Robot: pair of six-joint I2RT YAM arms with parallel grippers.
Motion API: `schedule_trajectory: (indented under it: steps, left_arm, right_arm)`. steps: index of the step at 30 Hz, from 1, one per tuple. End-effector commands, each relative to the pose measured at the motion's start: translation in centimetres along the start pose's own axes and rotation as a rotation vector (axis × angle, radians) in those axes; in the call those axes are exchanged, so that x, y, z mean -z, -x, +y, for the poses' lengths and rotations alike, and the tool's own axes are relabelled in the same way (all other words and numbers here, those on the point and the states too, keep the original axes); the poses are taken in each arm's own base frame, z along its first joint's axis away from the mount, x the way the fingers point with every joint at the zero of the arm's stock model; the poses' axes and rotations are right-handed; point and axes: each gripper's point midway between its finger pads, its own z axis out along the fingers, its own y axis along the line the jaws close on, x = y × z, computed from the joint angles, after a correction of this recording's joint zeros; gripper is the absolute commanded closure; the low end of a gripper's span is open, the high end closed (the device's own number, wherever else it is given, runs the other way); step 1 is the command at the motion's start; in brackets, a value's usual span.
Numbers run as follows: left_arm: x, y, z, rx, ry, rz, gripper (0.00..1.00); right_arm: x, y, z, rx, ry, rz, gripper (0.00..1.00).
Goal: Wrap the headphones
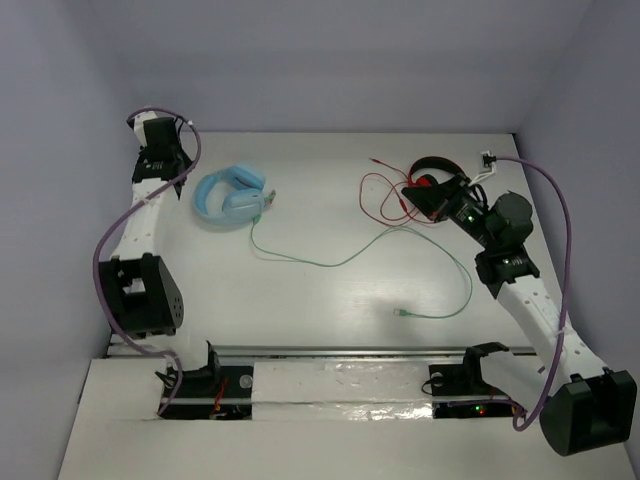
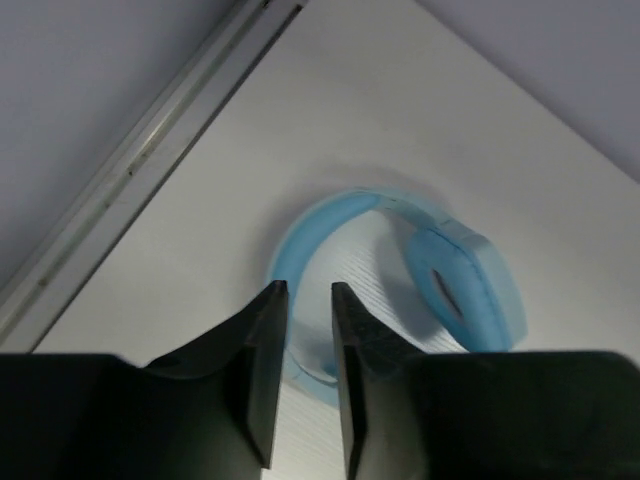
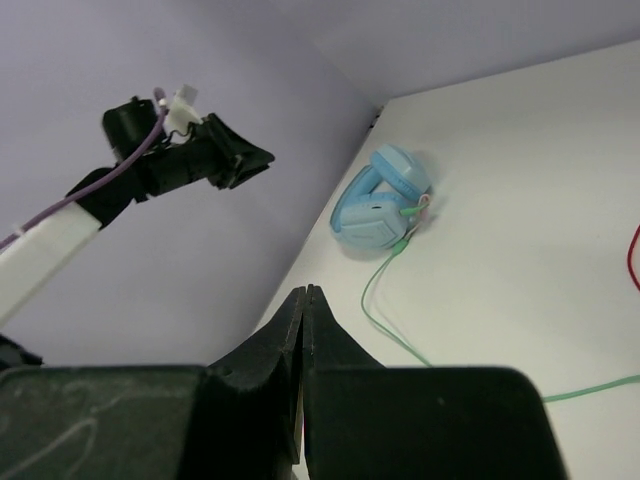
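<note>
The light blue headphones (image 1: 232, 198) lie flat at the back left of the table. Their thin pale green cable (image 1: 330, 262) trails right across the table and ends in a plug (image 1: 399, 313) near the front middle. My left gripper (image 1: 180, 160) hovers just left of the headphones, slightly open and empty. In the left wrist view the headband (image 2: 310, 230) shows beyond the gripper (image 2: 309, 288). My right gripper (image 1: 420, 200) is shut and empty at the back right. The right wrist view shows the gripper (image 3: 305, 290), the headphones (image 3: 380, 205) and the cable (image 3: 385, 320).
Red-and-black headphones (image 1: 432, 175) with a looped red cable (image 1: 385, 195) lie right beside my right gripper. The table's back-left edge meets the wall (image 2: 130, 170) close to my left gripper. A rail (image 1: 350, 350) runs along the near edge.
</note>
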Motion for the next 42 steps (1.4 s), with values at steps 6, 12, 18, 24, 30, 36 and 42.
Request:
schedule_trajectory:
  steps: [6, 12, 18, 24, 30, 36, 42]
  left_arm:
    - [-5.1, -2.6, 2.7, -0.137, 0.087, 0.138, 0.70]
    - [-6.1, -7.6, 3.2, -0.244, 0.017, 0.252, 0.55]
    - [-7.8, -10.5, 4.8, -0.256, 0.065, 0.340, 0.51]
    - [-9.9, -12.8, 4.5, -0.274, 0.037, 0.402, 0.48]
    - [-11.1, -14.3, 4.7, -0.278, 0.030, 0.398, 0.48]
    - [-12.5, -15.4, 5.2, -0.302, 0.044, 0.413, 0.55]
    - [-12.8, -16.7, 5.2, -0.313, 0.022, 0.441, 0.65]
  right_arm:
    - [-1.1, -0.9, 0.3, 0.026, 0.010, 0.011, 1.00]
    - [-1.6, -1.6, 0.1, 0.021, 0.010, 0.029, 0.85]
    - [-1.5, -1.4, 0.0, 0.040, 0.000, 0.022, 0.68]
    - [-1.5, -1.5, -0.1, 0.044, -0.003, 0.027, 0.67]
    - [-1.6, -1.7, -0.2, 0.044, -0.002, 0.032, 0.67]
    - [-1.9, -2.0, -0.5, 0.037, -0.009, 0.038, 0.67]
    - [-2.0, -2.2, -0.6, 0.041, -0.018, 0.041, 0.67]
